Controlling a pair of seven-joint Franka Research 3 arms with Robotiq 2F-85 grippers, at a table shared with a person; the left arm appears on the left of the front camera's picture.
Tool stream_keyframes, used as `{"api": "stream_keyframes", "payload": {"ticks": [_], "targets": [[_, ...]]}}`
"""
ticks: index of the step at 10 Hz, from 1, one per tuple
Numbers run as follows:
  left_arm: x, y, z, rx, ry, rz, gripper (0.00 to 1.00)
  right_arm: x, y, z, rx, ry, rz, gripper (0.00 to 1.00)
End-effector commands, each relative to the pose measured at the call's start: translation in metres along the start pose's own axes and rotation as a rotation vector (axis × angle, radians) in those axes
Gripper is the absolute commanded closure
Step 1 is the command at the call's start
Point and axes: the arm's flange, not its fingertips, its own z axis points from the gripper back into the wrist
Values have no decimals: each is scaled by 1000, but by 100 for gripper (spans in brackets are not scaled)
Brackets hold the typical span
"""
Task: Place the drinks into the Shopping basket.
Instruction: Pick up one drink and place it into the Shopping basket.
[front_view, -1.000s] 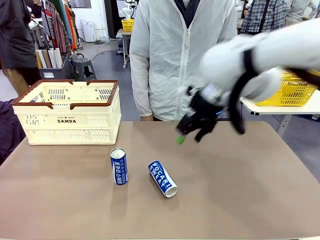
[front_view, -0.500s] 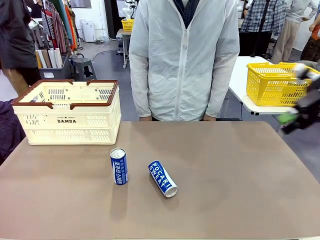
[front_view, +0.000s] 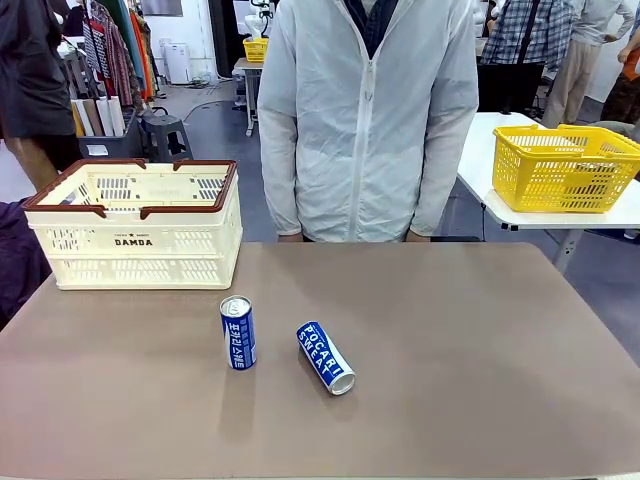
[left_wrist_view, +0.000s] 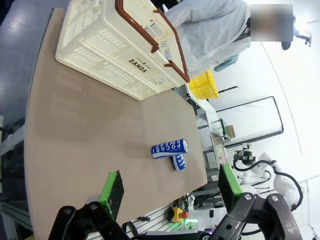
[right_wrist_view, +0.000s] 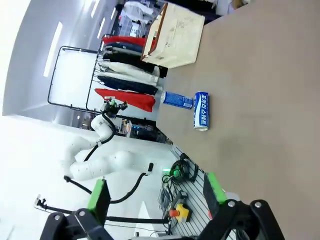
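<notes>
Two blue drinks with white lettering are on the brown table: one can stands upright and the other lies on its side just to its right. The cream Shopping basket with a brown rim stands at the table's back left, apart from both. In the left wrist view my left gripper is open and holds nothing, high and far from the upright can, the lying can and the basket. My right gripper is open too, well away from the cans and basket.
A person in a white jacket stands at the far edge with hands down. A yellow mesh basket sits on a separate white table at the right. Bare tabletop surrounds the cans.
My right arm swept away to the right from above the table's middle and left the front view. The cans and basket have not moved.
</notes>
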Motion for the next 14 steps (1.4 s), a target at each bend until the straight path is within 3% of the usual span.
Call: {"api": "stream_keyframes", "payload": {"ticks": [1,7,8,10,12,14], "targets": [[1,-1,1,-22,-17,-18,0,10,19,-12,-41,104,46,0],[0,0,0,0,0,0,0,10,19,-12,-41,104,46,0],[2,-56,-6,17,59,-21,0,10,19,-12,-41,104,46,0],[-18,-201,-91,139,197,-126,0,10,19,-12,-41,104,46,0],[-47,-282,-192,282,335,-264,0,10,19,-12,-41,104,46,0],[-78,-327,-279,401,445,-377,0,10,19,-12,-41,104,46,0]]}}
